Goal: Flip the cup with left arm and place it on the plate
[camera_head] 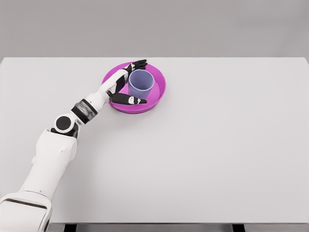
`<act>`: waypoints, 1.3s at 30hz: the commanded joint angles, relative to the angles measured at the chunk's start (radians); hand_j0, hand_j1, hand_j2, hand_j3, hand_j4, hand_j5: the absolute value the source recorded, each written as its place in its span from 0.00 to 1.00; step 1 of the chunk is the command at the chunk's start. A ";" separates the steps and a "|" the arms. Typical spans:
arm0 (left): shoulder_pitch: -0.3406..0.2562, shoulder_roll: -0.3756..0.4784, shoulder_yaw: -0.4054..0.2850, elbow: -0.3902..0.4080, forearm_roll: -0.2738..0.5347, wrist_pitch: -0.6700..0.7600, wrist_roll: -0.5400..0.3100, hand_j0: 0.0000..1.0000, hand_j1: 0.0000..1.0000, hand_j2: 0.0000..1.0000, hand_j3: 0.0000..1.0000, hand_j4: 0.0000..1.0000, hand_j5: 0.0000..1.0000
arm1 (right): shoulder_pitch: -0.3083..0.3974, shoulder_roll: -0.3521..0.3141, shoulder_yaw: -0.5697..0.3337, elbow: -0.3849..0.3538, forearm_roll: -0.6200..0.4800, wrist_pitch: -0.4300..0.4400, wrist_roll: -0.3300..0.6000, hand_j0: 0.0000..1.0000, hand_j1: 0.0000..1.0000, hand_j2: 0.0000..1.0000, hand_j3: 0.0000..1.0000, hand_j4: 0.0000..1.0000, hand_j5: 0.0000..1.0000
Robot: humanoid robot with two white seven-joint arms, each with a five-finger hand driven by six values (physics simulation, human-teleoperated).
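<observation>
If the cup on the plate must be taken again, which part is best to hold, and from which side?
Hold the cup by its side wall, coming from the left, where the left robot hand is. It stands upright with its mouth up, on the pink plate, and shows no handle, so fingers around the round wall probably suit it best. The fingers look spread on either side of it now.

A white rectangular table (203,159) spans nearly the full width of the head view, its far edge meeting a plain grey backdrop. One item lies directly on the tabletop: a round magenta plate (158,94) with a raised rim, positioned left of centre and close to the far edge. Dark table legs show below the near edge.
</observation>
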State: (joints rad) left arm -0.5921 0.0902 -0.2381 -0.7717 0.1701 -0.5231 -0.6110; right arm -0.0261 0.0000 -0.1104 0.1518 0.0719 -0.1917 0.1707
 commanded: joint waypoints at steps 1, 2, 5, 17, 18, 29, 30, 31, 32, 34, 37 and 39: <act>0.000 0.002 0.000 -0.005 0.008 -0.002 0.000 1.00 1.00 1.00 1.00 1.00 1.00 | 0.000 0.000 0.000 0.000 0.000 0.000 0.001 1.00 1.00 1.00 1.00 1.00 1.00; 0.000 0.003 0.000 -0.005 0.008 -0.005 0.000 1.00 1.00 1.00 1.00 1.00 1.00 | 0.000 0.000 0.000 0.000 0.000 0.000 0.000 1.00 1.00 1.00 1.00 1.00 1.00; 0.000 0.009 0.002 -0.006 0.008 -0.005 0.000 1.00 1.00 1.00 1.00 1.00 1.00 | 0.000 0.000 0.000 0.000 0.000 0.000 0.001 1.00 1.00 1.00 1.00 1.00 1.00; -0.005 0.039 0.002 -0.011 0.008 -0.005 0.000 1.00 1.00 1.00 1.00 1.00 1.00 | 0.000 0.000 0.000 0.000 0.000 0.000 0.000 1.00 1.00 1.00 1.00 1.00 1.00; -0.006 0.052 0.002 -0.011 0.008 -0.005 0.000 1.00 1.00 1.00 1.00 1.00 1.00 | 0.000 0.000 0.000 0.000 0.000 0.000 0.000 1.00 1.00 1.00 1.00 1.00 1.00; -0.012 0.057 0.003 -0.009 0.008 -0.005 0.000 1.00 1.00 1.00 1.00 1.00 1.00 | 0.000 0.000 0.000 0.000 0.000 0.000 0.000 1.00 1.00 1.00 1.00 1.00 1.00; -0.012 0.057 0.005 -0.009 0.008 -0.005 0.000 1.00 1.00 1.00 1.00 1.00 1.00 | 0.000 0.000 0.000 0.000 0.000 0.000 0.000 1.00 1.00 1.00 1.00 1.00 1.00; -0.012 0.062 0.005 -0.009 0.008 -0.005 0.000 1.00 1.00 1.00 1.00 1.00 1.00 | 0.000 0.000 0.000 0.000 0.000 0.000 0.000 1.00 1.00 1.00 1.00 1.00 1.00; -0.012 0.066 0.005 -0.009 0.008 -0.005 0.000 1.00 1.00 1.00 1.00 1.00 1.00 | 0.000 0.000 0.000 0.000 0.000 0.000 0.000 1.00 1.00 1.00 1.00 1.00 1.00; -0.011 0.080 0.005 -0.011 0.009 -0.006 0.000 1.00 1.00 1.00 1.00 1.00 1.00 | 0.000 0.000 0.000 0.000 0.000 0.000 0.000 1.00 1.00 1.00 1.00 1.00 1.00; -0.006 0.082 0.006 -0.011 0.011 -0.026 0.000 1.00 1.00 1.00 1.00 1.00 1.00 | 0.000 0.000 0.000 0.000 0.000 0.000 0.000 1.00 1.00 1.00 1.00 1.00 1.00; -0.005 0.092 0.010 -0.014 0.011 -0.034 0.000 1.00 1.00 1.00 1.00 1.00 1.00 | 0.000 0.000 0.000 0.000 0.000 0.000 0.000 1.00 1.00 1.00 1.00 1.00 1.00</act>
State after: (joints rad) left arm -0.5937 0.1748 -0.2315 -0.7829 0.1734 -0.5479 -0.6110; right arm -0.0261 0.0000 -0.1104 0.1518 0.0719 -0.1916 0.1707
